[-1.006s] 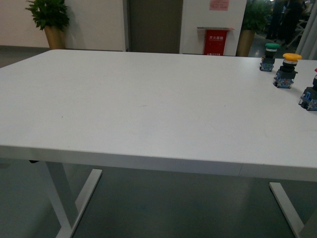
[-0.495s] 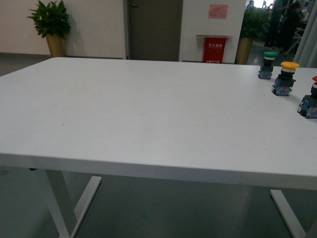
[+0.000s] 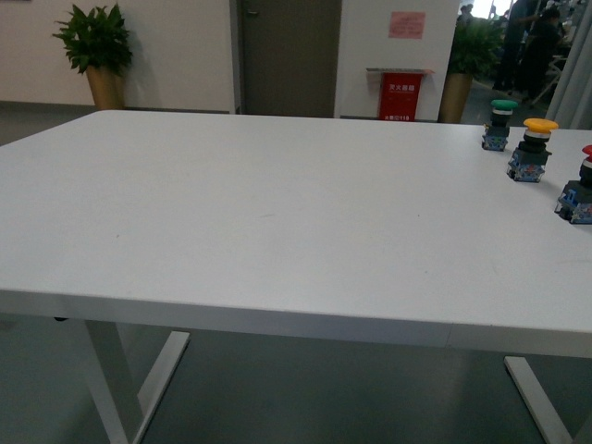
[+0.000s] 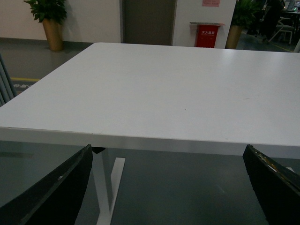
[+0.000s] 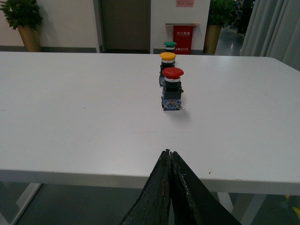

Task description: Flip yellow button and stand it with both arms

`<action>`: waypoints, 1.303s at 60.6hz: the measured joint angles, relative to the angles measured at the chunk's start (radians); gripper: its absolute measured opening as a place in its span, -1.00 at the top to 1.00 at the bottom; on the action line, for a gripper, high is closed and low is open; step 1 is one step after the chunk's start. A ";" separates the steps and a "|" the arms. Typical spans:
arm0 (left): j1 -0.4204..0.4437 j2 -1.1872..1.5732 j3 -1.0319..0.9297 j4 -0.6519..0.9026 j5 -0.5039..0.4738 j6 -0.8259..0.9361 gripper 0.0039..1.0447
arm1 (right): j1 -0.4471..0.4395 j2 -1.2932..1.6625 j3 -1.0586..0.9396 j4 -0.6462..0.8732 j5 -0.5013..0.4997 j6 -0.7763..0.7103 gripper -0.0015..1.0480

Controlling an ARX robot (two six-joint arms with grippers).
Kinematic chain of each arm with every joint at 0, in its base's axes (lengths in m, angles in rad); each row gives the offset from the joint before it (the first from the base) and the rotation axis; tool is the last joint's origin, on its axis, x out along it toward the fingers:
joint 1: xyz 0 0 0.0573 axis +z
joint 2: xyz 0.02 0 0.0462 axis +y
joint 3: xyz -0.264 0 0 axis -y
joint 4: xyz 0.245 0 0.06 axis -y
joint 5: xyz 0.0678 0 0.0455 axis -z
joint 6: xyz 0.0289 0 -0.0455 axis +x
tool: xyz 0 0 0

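Right wrist view: the yellow button (image 5: 168,57) stands cap-up on the table (image 5: 84,108), second in a row directly ahead of the right gripper (image 5: 169,157), behind the red button (image 5: 172,88) and before the green button (image 5: 169,45), presumably lined up for access. Right gripper fully closed, empty; left gripper (image 4: 168,187) wide open, empty, short of the table edge.

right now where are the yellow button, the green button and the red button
yellow button (image 3: 540,125), front view, on its cap
green button (image 3: 503,104), front view, on its cap
red button (image 5: 173,72), right wrist view, on its cap
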 joint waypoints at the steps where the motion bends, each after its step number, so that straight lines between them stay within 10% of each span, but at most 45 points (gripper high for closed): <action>1: 0.000 0.000 0.000 0.000 0.000 0.000 -0.89 | 0.000 -0.003 -0.001 -0.001 0.000 0.000 0.93; 53: 0.000 0.000 0.000 0.000 0.000 0.000 -0.89 | 0.000 -0.278 -0.073 -0.198 0.000 -0.001 0.92; 79: 0.000 0.000 0.000 0.000 0.000 0.000 -0.89 | 0.000 -0.278 -0.073 -0.198 0.000 -0.001 -0.45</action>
